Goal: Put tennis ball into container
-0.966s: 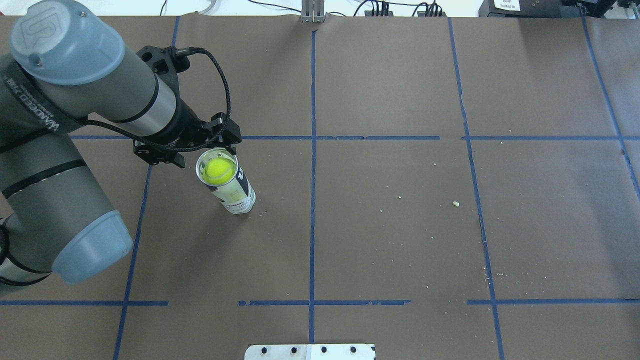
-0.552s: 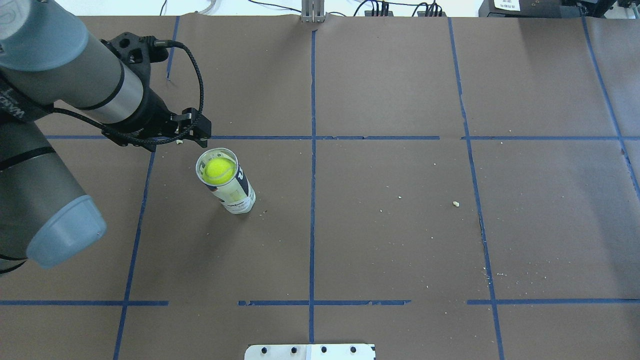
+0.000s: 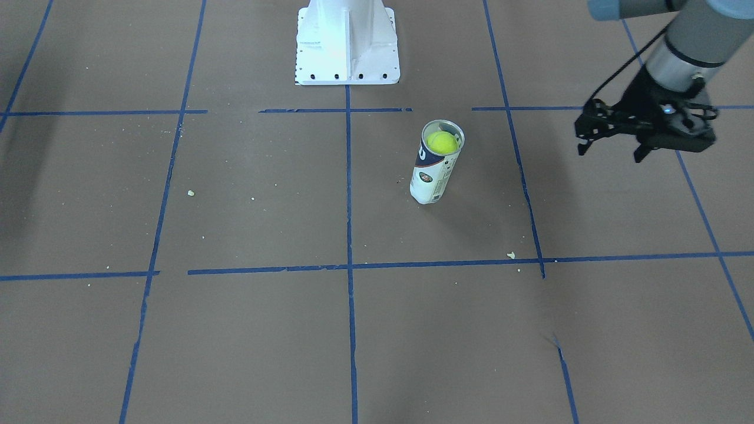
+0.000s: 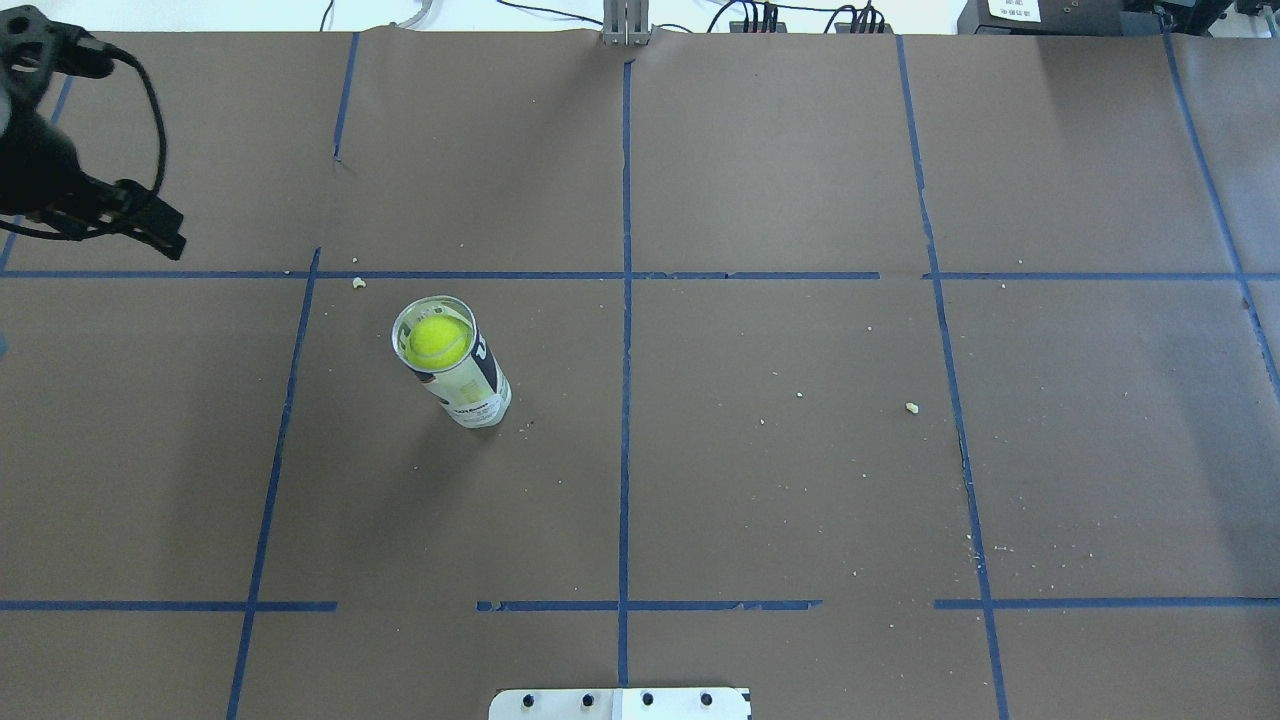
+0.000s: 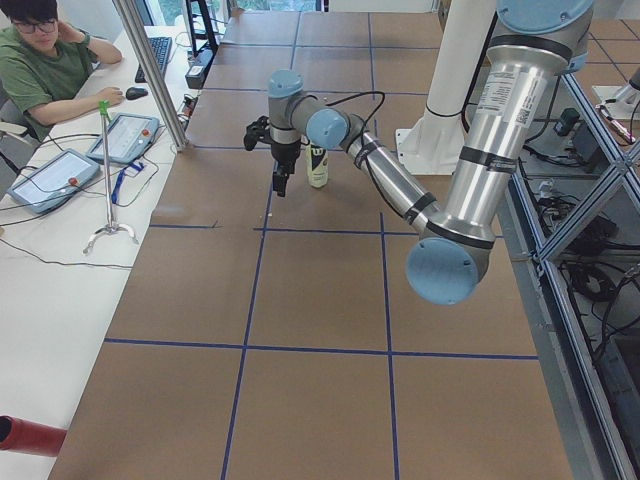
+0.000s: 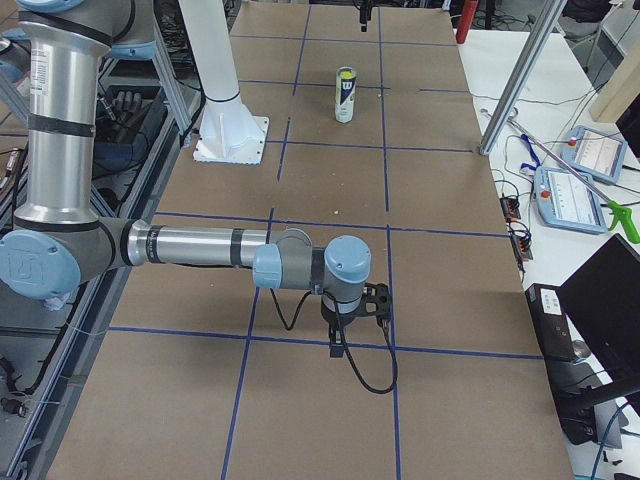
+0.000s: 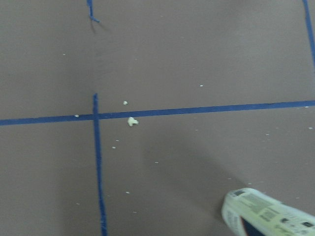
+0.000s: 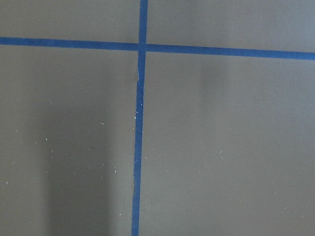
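Currently, in the overhead view, the left gripper [image 3: 611, 152] hangs at the far left edge of the table [image 4: 800, 500], above the brown paper and well apart from the container [image 4: 465, 385]. Its two fingers are spread wide with nothing between them, as the front-facing view shows.

Further right, the container stands upright on the paper, left of the centre line of blue tape [image 4: 624, 400] and just below a cross line. Its mouth is open. The tennis ball [image 4: 438, 341] sits inside the container, in the upper end near the rim, and shows through the mouth. Nothing touches the container. In the left wrist view only its lower end shows, at the bottom right corner.

At the bottom centre edge of the overhead view lies the base plate of the white pedestal [image 4: 620, 703]. It is well apart from the container.

Right of the centre line, small pale crumbs are scattered on the paper; the largest crumb [image 4: 911, 407] lies near the next tape line.

The right gripper [image 6: 340, 335] shows only in the exterior right view, pointing down, well above the table beside a tape line. Its fingers are spread.
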Action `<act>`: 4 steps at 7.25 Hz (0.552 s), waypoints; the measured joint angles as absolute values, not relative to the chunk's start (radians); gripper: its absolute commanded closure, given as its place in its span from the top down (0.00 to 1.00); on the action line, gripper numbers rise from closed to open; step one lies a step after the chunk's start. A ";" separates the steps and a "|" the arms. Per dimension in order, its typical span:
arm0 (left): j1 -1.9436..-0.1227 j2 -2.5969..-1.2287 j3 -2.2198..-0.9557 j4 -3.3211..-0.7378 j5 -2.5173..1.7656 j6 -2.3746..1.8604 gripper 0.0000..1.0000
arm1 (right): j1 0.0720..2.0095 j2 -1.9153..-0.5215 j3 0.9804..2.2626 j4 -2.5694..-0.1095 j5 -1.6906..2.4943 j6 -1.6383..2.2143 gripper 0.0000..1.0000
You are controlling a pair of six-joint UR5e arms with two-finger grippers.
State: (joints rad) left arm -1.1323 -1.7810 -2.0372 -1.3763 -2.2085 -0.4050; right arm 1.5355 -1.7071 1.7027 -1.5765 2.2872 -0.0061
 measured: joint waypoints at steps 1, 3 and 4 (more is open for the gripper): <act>-1.222 -1.718 -2.012 -1.378 -2.229 -0.256 1.00 | 1.536 -1.707 1.703 -1.576 2.287 -0.006 1.00; -1.413 -1.628 -1.894 -1.380 -2.279 0.049 1.00 | 1.536 -1.706 1.703 -1.576 2.287 -0.006 1.00; -1.490 -1.603 -1.820 -1.379 -2.294 0.164 1.00 | 1.536 -1.706 1.703 -1.576 2.287 -0.006 1.00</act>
